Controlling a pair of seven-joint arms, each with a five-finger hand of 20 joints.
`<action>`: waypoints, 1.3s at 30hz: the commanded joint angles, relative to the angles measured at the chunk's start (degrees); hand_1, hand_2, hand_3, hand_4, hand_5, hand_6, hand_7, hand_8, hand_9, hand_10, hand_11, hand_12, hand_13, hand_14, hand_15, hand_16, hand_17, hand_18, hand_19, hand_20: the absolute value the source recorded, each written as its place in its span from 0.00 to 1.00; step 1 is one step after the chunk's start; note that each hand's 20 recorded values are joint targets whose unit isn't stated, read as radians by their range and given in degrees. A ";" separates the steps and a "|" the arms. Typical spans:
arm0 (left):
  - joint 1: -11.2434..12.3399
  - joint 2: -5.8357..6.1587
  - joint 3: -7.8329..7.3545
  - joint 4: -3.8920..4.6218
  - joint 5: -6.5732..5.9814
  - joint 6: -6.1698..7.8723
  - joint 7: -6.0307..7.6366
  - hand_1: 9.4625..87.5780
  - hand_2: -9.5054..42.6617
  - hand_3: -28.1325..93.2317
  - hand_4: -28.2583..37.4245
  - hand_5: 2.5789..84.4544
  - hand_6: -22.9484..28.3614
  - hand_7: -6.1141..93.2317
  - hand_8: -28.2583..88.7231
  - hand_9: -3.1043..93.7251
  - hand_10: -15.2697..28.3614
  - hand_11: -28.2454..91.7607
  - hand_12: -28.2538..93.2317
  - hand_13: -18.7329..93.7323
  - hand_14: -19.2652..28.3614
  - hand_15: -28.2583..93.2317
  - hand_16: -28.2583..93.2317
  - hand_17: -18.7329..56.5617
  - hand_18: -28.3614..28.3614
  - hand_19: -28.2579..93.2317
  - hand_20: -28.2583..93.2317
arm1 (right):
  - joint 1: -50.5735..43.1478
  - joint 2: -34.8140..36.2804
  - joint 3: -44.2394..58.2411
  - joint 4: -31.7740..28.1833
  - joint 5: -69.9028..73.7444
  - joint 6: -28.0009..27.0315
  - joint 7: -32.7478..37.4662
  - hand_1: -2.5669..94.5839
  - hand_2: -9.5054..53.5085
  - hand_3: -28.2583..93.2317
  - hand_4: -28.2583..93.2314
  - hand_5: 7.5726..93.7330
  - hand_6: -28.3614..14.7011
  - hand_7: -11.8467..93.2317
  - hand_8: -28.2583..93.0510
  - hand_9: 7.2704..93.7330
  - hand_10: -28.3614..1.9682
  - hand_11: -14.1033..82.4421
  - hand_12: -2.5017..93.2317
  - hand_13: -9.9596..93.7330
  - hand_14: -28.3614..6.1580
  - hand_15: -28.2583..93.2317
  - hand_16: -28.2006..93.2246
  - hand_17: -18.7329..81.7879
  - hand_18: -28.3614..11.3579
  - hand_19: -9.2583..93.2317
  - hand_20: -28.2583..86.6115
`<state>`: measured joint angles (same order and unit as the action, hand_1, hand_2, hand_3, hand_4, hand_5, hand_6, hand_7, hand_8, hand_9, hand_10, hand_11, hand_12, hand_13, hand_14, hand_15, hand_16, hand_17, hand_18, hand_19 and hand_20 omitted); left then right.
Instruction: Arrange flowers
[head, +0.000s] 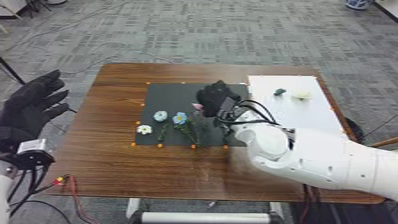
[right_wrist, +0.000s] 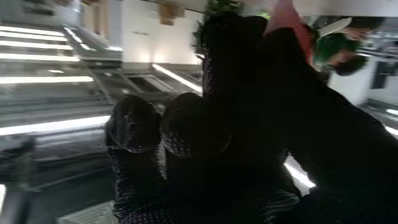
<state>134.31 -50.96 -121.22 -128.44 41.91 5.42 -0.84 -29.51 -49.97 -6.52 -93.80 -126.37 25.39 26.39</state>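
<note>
The white right arm (head: 315, 157) enters at 4 o'clock, its black-gloved right hand (head: 216, 95) just off centre toward 1 o'clock, thumb and a fingertip pinched together, other fingers bent. At 9 o'clock, the left hand (head: 31, 107) hangs open, relaxed fingers pointing toward 2 o'clock.

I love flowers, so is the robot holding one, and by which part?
The right hand seems to pinch the pink flower near its bloom; the exact spot is hidden.
</note>
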 joint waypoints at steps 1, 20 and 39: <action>-1.15 0.50 0.23 0.20 0.15 0.50 -0.60 0.17 0.15 0.79 0.00 0.21 0.47 0.27 0.16 0.19 0.55 0.39 0.39 0.21 0.65 0.57 0.19 0.07 0.82 0.53 0.33 | 4.16 -3.59 -3.10 1.88 -0.73 -1.08 -1.34 0.54 0.00 0.90 0.00 0.81 0.73 0.50 0.20 0.91 0.81 0.36 0.56 0.78 0.66 0.89 0.54 0.58 0.21 1.00 0.75; -0.89 -0.08 0.49 -0.08 0.32 0.24 0.03 0.18 0.16 0.79 0.00 0.21 0.47 0.26 0.16 0.19 0.55 0.39 0.39 0.21 0.65 0.57 0.19 0.07 0.82 0.53 0.33 | 2.20 -4.57 -3.53 5.86 -2.34 -5.63 -2.86 0.54 0.00 0.90 0.00 0.81 0.74 0.49 0.20 0.91 0.81 0.35 0.56 0.78 0.67 0.89 0.54 0.58 0.21 1.00 0.75; -0.97 -0.18 0.31 -0.07 0.39 -0.06 -0.26 0.18 0.16 0.79 0.00 0.21 0.47 0.27 0.16 0.19 0.55 0.39 0.39 0.21 0.65 0.57 0.19 0.07 0.82 0.53 0.32 | -2.26 -3.68 2.75 7.24 -5.65 -9.10 -6.01 0.47 0.00 0.93 0.00 0.62 0.72 0.42 0.15 0.72 0.77 0.34 0.45 0.72 0.66 0.90 0.54 0.54 0.22 0.98 0.76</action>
<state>133.03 -50.72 -120.68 -128.36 42.06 5.47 -0.93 -32.66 -54.12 -3.25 -86.25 -130.51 16.19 18.73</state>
